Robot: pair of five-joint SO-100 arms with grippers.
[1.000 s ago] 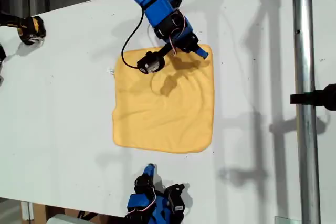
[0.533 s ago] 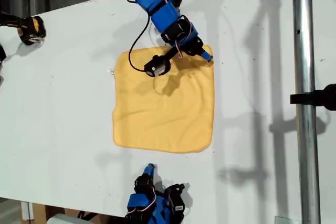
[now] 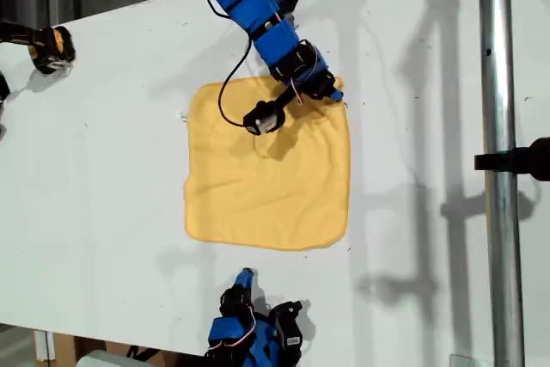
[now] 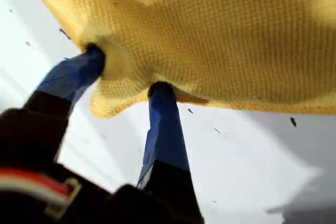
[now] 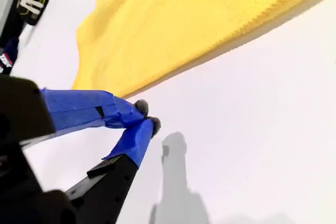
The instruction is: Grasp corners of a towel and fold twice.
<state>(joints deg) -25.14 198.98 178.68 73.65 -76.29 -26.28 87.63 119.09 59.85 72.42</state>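
The yellow-orange towel (image 3: 266, 178) lies spread flat on the white table (image 3: 94, 178). My first gripper (image 3: 332, 92) is at the towel's far corner on the exterior view's right. In the first wrist view its two blue fingers (image 4: 160, 103) pinch a bunched fold of the towel (image 4: 220, 35) at that corner, and my first gripper (image 4: 127, 74) is shut on it. My second gripper (image 3: 247, 276) rests on the table just short of the towel's near edge. It (image 5: 147, 119) is shut on nothing, with the towel (image 5: 184, 24) lying beyond its tips.
A metal pole (image 3: 497, 161) with a black clamp (image 3: 526, 159) runs down the exterior view's right. A black and yellow object (image 3: 47, 47) sits at the exterior view's upper left. The table's near edge runs along the exterior view's bottom left.
The first arm has shifted a little toward the exterior view's right and lower over the far corner. That corner is now drawn inward, and the wrinkles near it still show. The second arm has not moved.
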